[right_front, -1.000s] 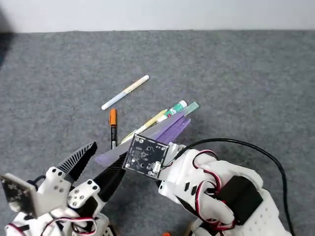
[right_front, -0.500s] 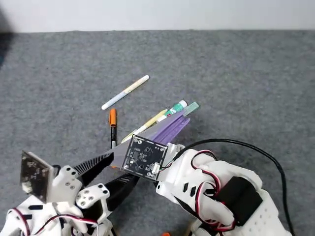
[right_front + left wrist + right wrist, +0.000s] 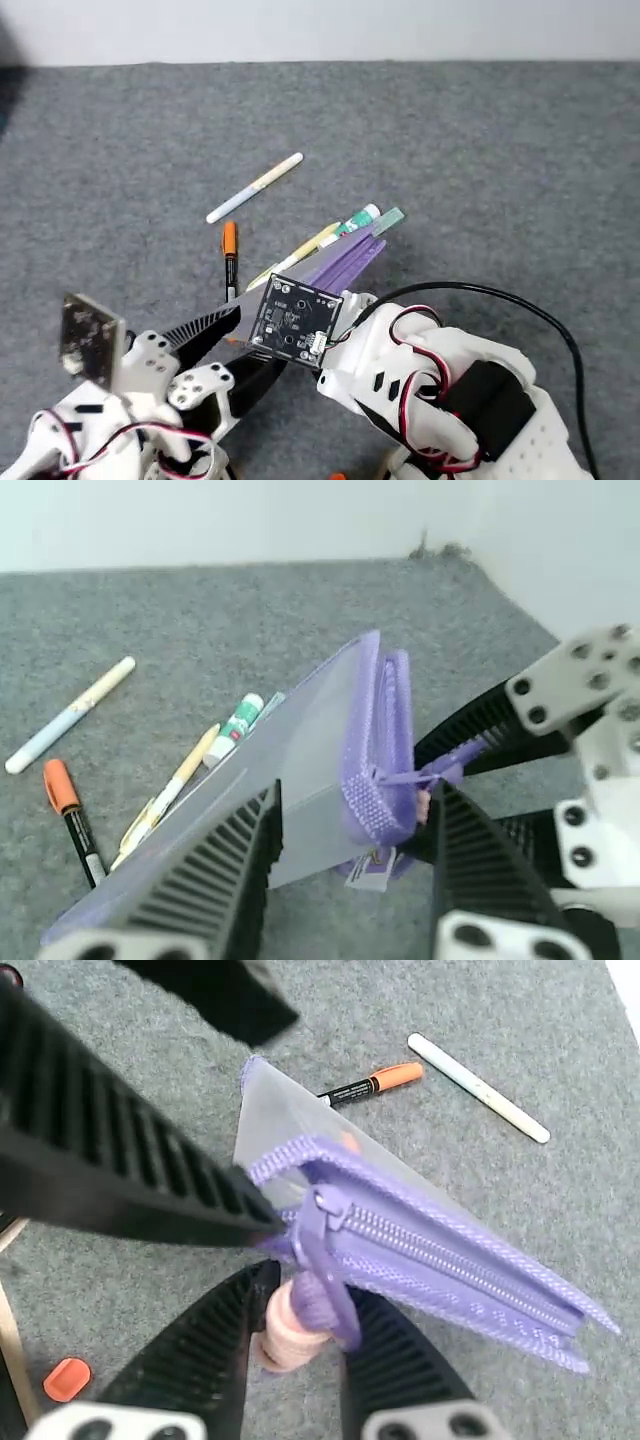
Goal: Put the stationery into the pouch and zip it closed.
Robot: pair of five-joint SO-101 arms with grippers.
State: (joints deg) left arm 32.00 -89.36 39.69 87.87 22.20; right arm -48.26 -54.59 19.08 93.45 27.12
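The purple pouch is held up off the grey mat, its zip running along the top edge with the slider at the end nearest me. My right gripper is shut on the zip's purple pull tab, a pink bit beside it. My left gripper is open, one black finger on each side of that same pouch end. A white pen and an orange-capped marker lie on the mat. A yellow pen and a green-white stick lie beside the pouch.
Grey carpet-like mat runs to a pale wall at the back. A small orange piece lies near the right arm's base. The right arm and its black cable take up the front right.
My left arm has swung right and in, bringing its open fingers around the pouch's near end. The right arm and pouch have stayed put.
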